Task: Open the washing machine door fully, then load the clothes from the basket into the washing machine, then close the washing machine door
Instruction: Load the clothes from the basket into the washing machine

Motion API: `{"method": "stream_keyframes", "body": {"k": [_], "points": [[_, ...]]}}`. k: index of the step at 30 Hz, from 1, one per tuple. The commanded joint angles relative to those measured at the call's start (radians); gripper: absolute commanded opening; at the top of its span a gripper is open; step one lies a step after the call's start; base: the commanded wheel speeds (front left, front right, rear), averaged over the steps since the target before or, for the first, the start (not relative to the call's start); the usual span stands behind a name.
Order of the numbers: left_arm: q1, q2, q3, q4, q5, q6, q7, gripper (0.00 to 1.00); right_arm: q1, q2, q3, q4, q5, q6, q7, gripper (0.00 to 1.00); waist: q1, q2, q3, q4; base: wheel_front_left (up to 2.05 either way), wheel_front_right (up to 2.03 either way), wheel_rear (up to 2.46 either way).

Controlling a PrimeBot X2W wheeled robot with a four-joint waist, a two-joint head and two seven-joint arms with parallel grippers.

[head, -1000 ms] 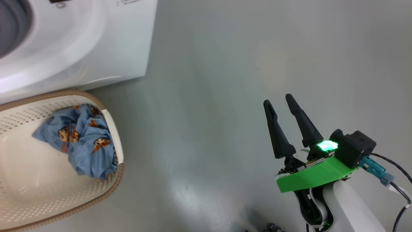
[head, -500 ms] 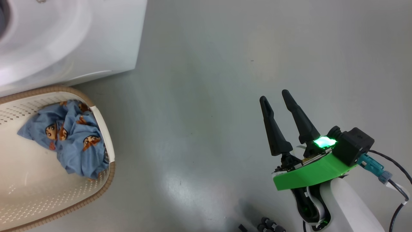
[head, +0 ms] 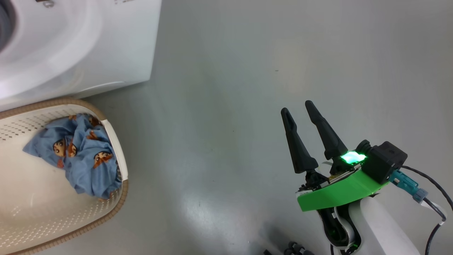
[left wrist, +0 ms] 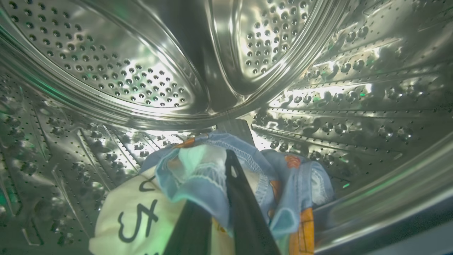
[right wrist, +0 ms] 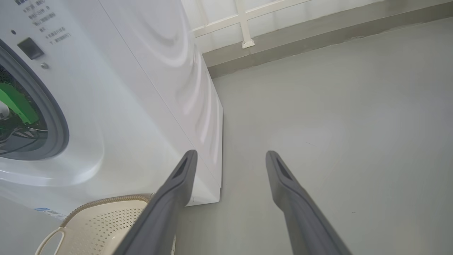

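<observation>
Nothing in the room has really moved in the last second. The head camera has swung a little, so the washer (head: 88, 42) and basket (head: 116, 198) slide leftward in its view, while the clothes (head: 83, 159) keep the same crumple and the right gripper (head: 297, 107) the same pose.

Furthest left, the left gripper (left wrist: 221, 198) is deep inside the washer's drum (left wrist: 141, 78). Its fingers are pressed together and look clamped on a blue garment (left wrist: 198, 177) that bunches round them, a cream patch (left wrist: 131, 216) hanging low toward the drum wall. From the right wrist view, that arm's green bracket (right wrist: 16, 101) shows through the washer's round opening.

Just in front of the washer's foot sits the basket, almost touching it. The remaining clothes lie heaped against the basket wall on the washer's right-corner side, and the heap's long line runs away from the washer along that wall.

Well off to the washer's right, over bare floor (head: 230, 106), the right gripper hangs empty, its fingers spread wide and pointing toward the washer's side.

So the relation that matters is this: the heap lies below and to the right of the washer's opening, far to the left of the right gripper. By my reckoning the left arm is much the nearer. Once it lets go in the drum, it need only back out and drop down to the right.
</observation>
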Motion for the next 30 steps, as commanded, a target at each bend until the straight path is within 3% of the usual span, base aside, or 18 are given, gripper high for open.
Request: {"method": "stream_keyframes", "body": {"k": [1, 3, 4, 6, 7, 15, 24, 30], "points": [[-0.038, 0.036, -0.006, 0.02, 0.012, -0.012, 0.044, 0.11, 0.012, -0.005, 0.014, -0.022, 0.004, 0.007, -0.008, 1.0, 0.0, -0.0001, -0.005, 0.006, 0.0, 0.0, 0.0], [-0.057, 0.028, -0.015, 0.055, 0.009, -0.023, 0.101, 0.4, 0.012, -0.005, 0.015, -0.023, 0.005, 0.007, -0.008, 1.0, 0.0, -0.0001, -0.009, 0.008, 0.0, 0.0, 0.0], [-0.063, 0.024, -0.021, 0.067, 0.008, -0.028, 0.134, 0.47, 0.012, -0.005, 0.015, -0.022, 0.005, 0.007, -0.008, 1.0, 0.0, -0.0001, -0.011, 0.01, 0.0, 0.0, 0.0], [-0.07, 0.02, -0.022, 0.085, -0.003, -0.035, 0.191, 0.93, 0.012, -0.005, 0.016, -0.021, 0.006, 0.007, -0.008, 1.0, 0.0, -0.0001, -0.016, 0.012, 0.0, 0.0, 0.0], [-0.07, 0.018, -0.025, 0.091, -0.007, -0.038, 0.218, 1.0, 0.013, -0.005, 0.016, -0.021, 0.006, 0.007, -0.008, 1.0, 0.0, -0.0001, -0.018, 0.013, 0.0, 0.0, 0.0], [-0.064, 0.008, -0.022, 0.103, -0.041, -0.051, 0.233, 1.0, 0.014, -0.005, 0.007, -0.02, 0.001, 0.007, -0.008, 1.0, 0.0, -0.0001, -0.027, 0.022, 0.0, 0.0, 0.0], [-0.024, -0.041, 0.006, 0.081, -0.101, -0.056, 0.012, 1.0, 0.013, -0.005, -0.008, -0.021, -0.01, 0.007, -0.008, 1.0, 0.0, -0.0001, -0.046, 0.051, 0.0, 0.0, 0.0], [0.028, -0.07, 0.057, 0.014, -0.143, -0.05, -0.042, 1.0, 0.011, -0.007, -0.018, -0.021, -0.017, 0.007, -0.008, 1.0, 0.0, -0.0001, -0.063, 0.074, 0.0, 0.0, 0.0]]}}
